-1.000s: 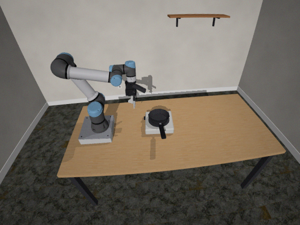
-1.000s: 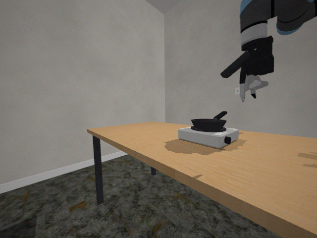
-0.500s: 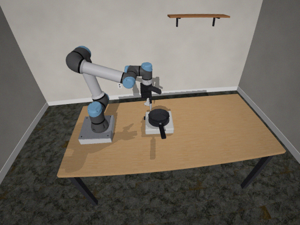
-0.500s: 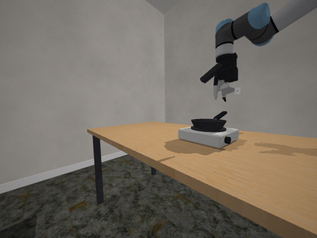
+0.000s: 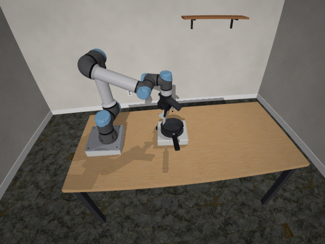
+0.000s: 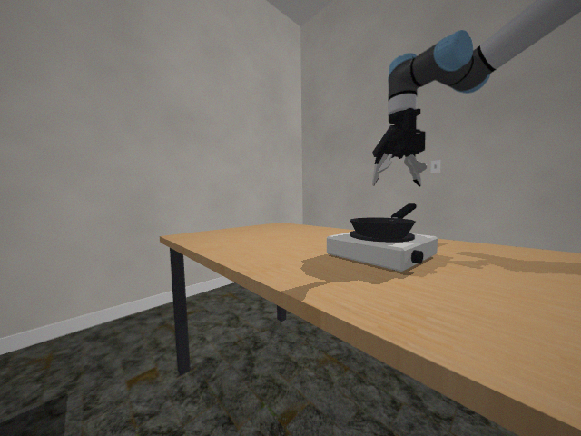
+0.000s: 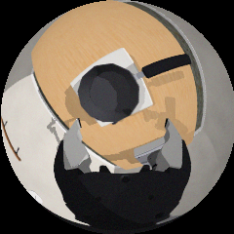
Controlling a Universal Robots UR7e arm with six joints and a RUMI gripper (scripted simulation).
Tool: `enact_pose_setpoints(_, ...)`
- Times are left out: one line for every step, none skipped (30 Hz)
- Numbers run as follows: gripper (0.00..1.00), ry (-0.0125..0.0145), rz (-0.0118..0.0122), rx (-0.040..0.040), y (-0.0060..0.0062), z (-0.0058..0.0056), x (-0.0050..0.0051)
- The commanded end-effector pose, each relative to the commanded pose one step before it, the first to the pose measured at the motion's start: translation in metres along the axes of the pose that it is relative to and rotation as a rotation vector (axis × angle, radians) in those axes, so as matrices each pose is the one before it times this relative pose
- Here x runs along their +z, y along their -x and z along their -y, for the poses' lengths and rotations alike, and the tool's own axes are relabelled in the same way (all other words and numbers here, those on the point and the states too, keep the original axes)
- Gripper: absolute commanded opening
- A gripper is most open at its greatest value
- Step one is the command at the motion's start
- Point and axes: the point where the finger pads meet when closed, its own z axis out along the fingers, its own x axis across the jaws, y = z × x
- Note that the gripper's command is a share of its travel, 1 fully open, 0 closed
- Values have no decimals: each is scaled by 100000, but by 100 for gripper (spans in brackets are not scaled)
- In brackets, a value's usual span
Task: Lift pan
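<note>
A black pan (image 5: 171,127) sits on the white hot plate (image 5: 171,135) on the wooden table. Its handle (image 5: 175,143) points toward the table's front edge. In the exterior view the pan (image 6: 382,226) rests on the hot plate (image 6: 382,248), and my gripper (image 6: 397,177) hangs open and empty well above it. In the top view the gripper (image 5: 164,118) is over the pan's back rim. The wrist view shows the pan (image 7: 108,93) below, its handle (image 7: 166,64) to the upper right, and my open fingers near the bottom.
The arm's grey base (image 5: 104,143) stands on the table to the left of the hot plate. A knob (image 6: 416,256) sits on the hot plate's side. A wooden shelf (image 5: 215,18) hangs high on the back wall.
</note>
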Motion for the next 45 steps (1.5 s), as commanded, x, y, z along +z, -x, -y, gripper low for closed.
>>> enact_pose_setpoints(100,-1178,-1038,24912,-1487,2234,-174)
enact_pose_setpoints(100,-188,7,4636,-214,463,-20)
enact_pose_setpoints(100,0,0,0,0,0,0)
enact_pose_setpoints(100,0,0,0,0,0,0)
enact_pose_setpoints(100,-184,12,4527,-192,458,-18)
enact_pose_setpoints(100,-179,18,4411,-172,451,-16)
enact_pose_setpoints(100,-173,22,4287,-152,443,-14)
enact_pose_setpoints(100,-168,27,4158,-132,433,-12)
enact_pose_setpoints(100,-162,30,4022,-114,421,-10)
enact_pose_setpoints(100,-155,34,3880,-97,409,-9)
enact_pose_setpoints(100,-149,36,3733,-82,395,-8)
enact_pose_setpoints(100,-142,39,3581,-67,380,-6)
enact_pose_setpoints(100,-135,40,3424,-54,364,-5)
enact_pose_setpoints(100,-128,41,3264,-42,347,-4)
enact_pose_setpoints(100,-120,42,3100,-31,330,-3)
enact_pose_setpoints(100,-113,42,2934,-22,312,-2)
enact_pose_setpoints(100,-106,42,2765,-13,294,-1)
enact_pose_setpoints(100,-99,41,2595,-7,276,-1)
enact_pose_setpoints(100,-92,40,2424,-1,257,0)
enact_pose_setpoints(100,0,0,0,0,0,0)
enact_pose_setpoints(100,0,0,0,0,0,0)
enact_pose_setpoints(100,-85,39,2253,4,239,0)
enact_pose_setpoints(100,-78,37,2082,8,220,1)
enact_pose_setpoints(100,-71,35,1912,10,202,1)
enact_pose_setpoints(100,-64,33,1744,12,184,1)
enact_pose_setpoints(100,-58,30,1578,14,166,1)
enact_pose_setpoints(100,-52,28,1416,14,148,1)
enact_pose_setpoints(100,-46,25,1258,14,132,1)
enact_pose_setpoints(100,-40,22,1106,14,115,1)
enact_pose_setpoints(100,-35,20,959,13,100,1)
enact_pose_setpoints(100,-29,17,818,11,85,1)
enact_pose_setpoints(100,-25,14,686,10,71,1)
enact_pose_setpoints(100,-20,12,562,9,58,1)
enact_pose_setpoints(100,-16,10,448,7,46,1)
enact_pose_setpoints(100,-12,7,344,6,36,0)
enact_pose_setpoints(100,-9,5,252,4,26,0)
enact_pose_setpoints(100,0,0,0,0,0,0)
enact_pose_setpoints(100,0,0,0,0,0,0)
enact_pose_setpoints(100,-6,4,173,3,18,0)
enact_pose_setpoints(100,-4,2,107,2,11,0)
enact_pose_setpoints(100,-2,1,56,1,6,0)
enact_pose_setpoints(100,-1,0,21,0,2,0)
enact_pose_setpoints(100,0,0,3,0,0,0)
enact_pose_setpoints(100,0,0,0,1,0,8)
enact_pose_setpoints(100,0,0,0,3,1,51)
